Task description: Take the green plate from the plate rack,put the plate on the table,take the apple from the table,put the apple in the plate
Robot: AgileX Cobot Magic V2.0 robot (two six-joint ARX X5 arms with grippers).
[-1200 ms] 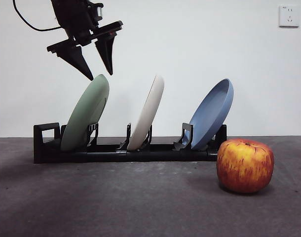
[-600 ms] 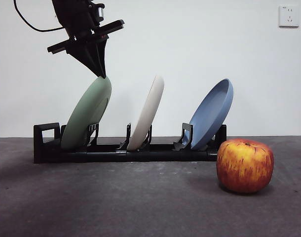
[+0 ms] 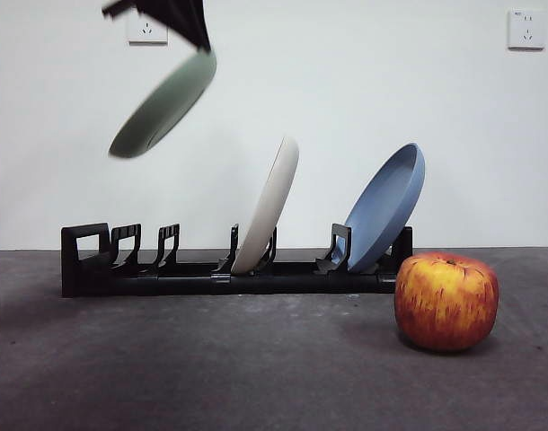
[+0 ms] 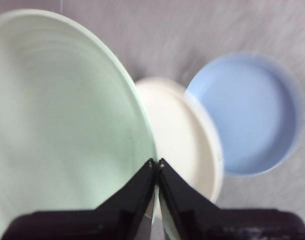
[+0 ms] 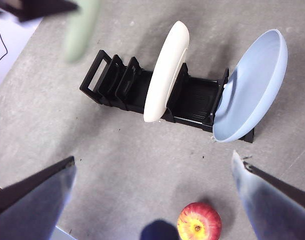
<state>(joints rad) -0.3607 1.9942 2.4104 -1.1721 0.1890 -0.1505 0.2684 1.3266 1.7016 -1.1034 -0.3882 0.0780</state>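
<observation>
Left hand [image 3: 189, 27] pinches the green plate [image 3: 162, 106] by its top rim, jaws closed tight on it, high above the rack's [image 3: 229, 269] left end. Right hand [image 5: 152, 200] hangs wide open over the apple [image 3: 446, 301], which sits on the tabletop [image 3: 211, 377] right of the rack. Plate tilts, long axis running from upper right down to lower left. Such a thin edge grip could let it swing or slip out.

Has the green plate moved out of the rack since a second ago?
Yes. The green plate, pinched by the left gripper, has gone straight up, now hanging clear above the plate rack whose end slots stand vacant.
</observation>
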